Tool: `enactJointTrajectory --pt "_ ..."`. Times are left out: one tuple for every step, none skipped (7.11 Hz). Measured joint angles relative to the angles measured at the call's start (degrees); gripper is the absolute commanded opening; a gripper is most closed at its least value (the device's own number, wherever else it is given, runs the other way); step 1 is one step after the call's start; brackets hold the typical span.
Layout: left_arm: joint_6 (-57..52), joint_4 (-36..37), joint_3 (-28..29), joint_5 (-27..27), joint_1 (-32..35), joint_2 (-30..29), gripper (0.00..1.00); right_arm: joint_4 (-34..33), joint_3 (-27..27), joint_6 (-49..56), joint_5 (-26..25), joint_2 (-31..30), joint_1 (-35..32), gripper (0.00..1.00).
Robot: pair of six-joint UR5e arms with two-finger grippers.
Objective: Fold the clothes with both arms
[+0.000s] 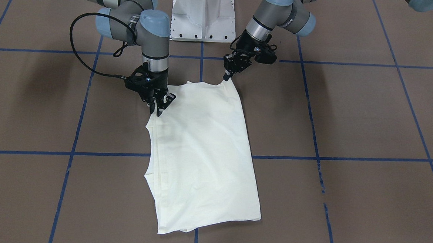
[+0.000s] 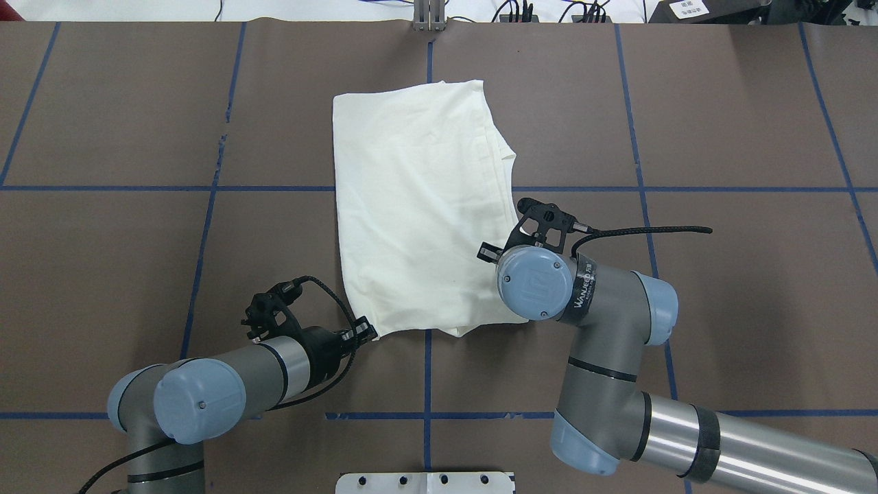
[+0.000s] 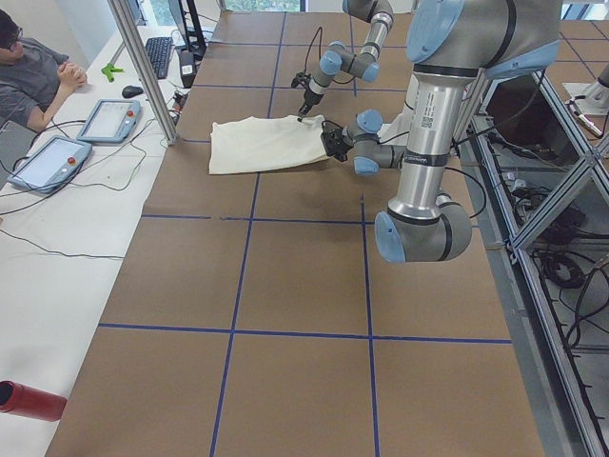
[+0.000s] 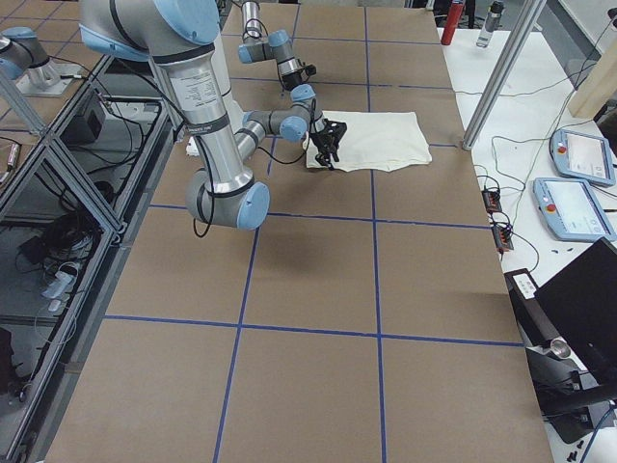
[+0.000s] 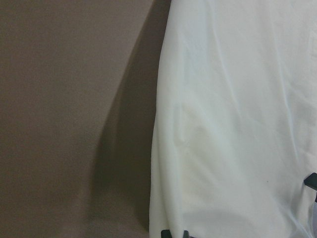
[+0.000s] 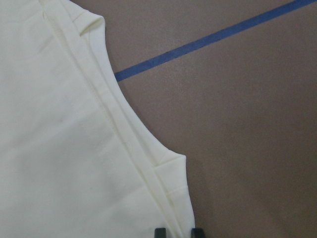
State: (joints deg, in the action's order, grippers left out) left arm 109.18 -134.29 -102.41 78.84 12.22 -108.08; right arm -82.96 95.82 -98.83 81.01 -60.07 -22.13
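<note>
With the cream T-shirt (image 1: 200, 146) lying folded lengthwise mid-counter (image 1: 350, 117), the left pincer (image 1: 227, 77) pinched narrow on a robot-side corner and the right pincer still closing on the other, either thin bite could slip or catch only the top layer, skewing the fold.

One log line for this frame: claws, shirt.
left claw: shut on T-shirt corner | right claw: closing on T-shirt edge | T-shirt: plain side up, lying on table

Two fixed cameras looked steeply down on the table (image 2: 103, 240) from opposite sides; two more looked along it from its ends. Both wrist cameras sat close over the shirt (image 1: 200, 154), seen in every view.
</note>
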Motion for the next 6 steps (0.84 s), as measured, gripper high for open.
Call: enactJointTrajectory --pt "0.0 0.0 -0.1 0.0 0.0 0.0 0.00 0.0 0.0 -0.1 -0.2 0.0 0.2 0.29" --pt "0.0 0.0 -0.1 0.0 0.0 0.0 0.00 0.0 0.0 -0.1 -0.4 0.0 0.3 0.05" --pt "0.0 0.0 -0.1 0.0 0.0 0.0 0.00 0.0 0.0 -0.1 -0.5 0.0 0.3 0.00" --pt "0.0 0.0 -0.1 0.0 0.0 0.0 0.00 0.0 0.1 -0.1 -0.7 0.0 0.3 0.00" --pt "0.0 0.0 -0.2 0.0 0.0 0.0 0.00 0.1 0.2 -0.1 -1.5 0.1 0.5 0.00" --pt "-0.1 0.0 -0.3 0.1 0.0 0.0 0.00 0.1 0.3 0.0 -2.7 0.1 0.6 0.00"
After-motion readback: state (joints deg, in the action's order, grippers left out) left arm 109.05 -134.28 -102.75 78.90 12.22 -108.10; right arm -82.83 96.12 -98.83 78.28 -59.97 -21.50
